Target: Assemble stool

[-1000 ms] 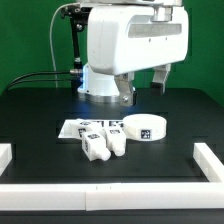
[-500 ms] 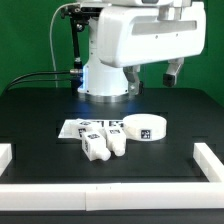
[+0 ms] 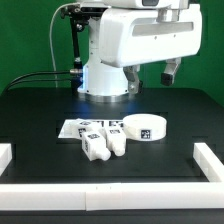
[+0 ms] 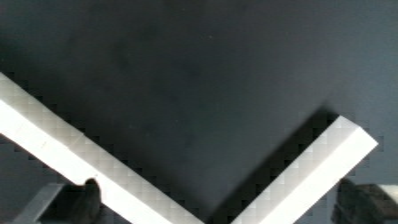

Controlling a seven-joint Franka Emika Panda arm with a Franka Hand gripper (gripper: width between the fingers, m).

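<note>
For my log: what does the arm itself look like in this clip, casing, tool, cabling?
The arm has a glossy white, rounded, bulky casing on a round base with a bluish glow at its foot. Black cables run behind it. The tool has dark grey fingers. No markings visible.

Arm [image 3: 135, 40] was raised, its bulky white links folded forward. The gripper [image 3: 171, 72] hung high toward the exterior view's right, pointing downward. In the wrist view the dark fingertips [image 4: 71, 200] showed far apart, so the jaws were spread wide.
</note>
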